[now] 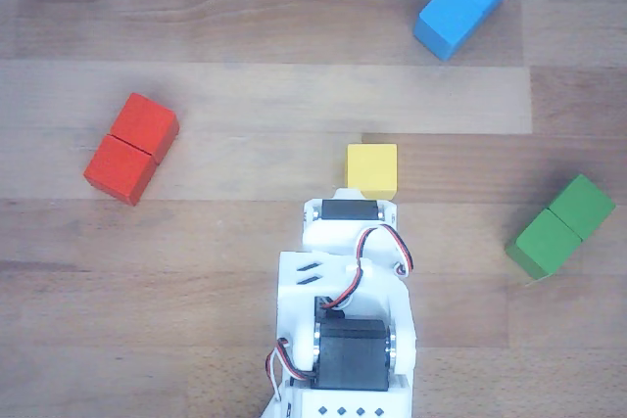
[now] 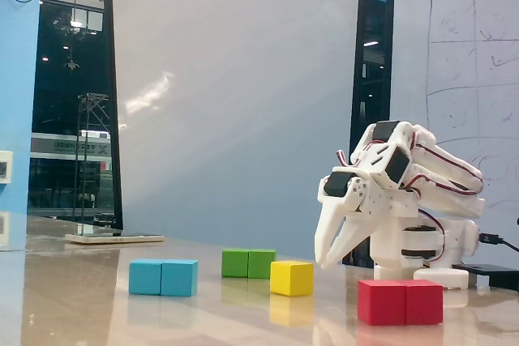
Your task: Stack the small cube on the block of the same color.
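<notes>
The yellow cube rests on the wooden table just ahead of the gripper, whose fingers hang closed, empty, beside and above it in the fixed view. One yellow block shows; red, blue and green doubles lie farther off.

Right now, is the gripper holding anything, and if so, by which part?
Nothing is held. In the fixed view the gripper hangs closed above the table, just beside the small yellow cube and not touching it.

White plastic arm, black servos, red-black-white cables
</notes>
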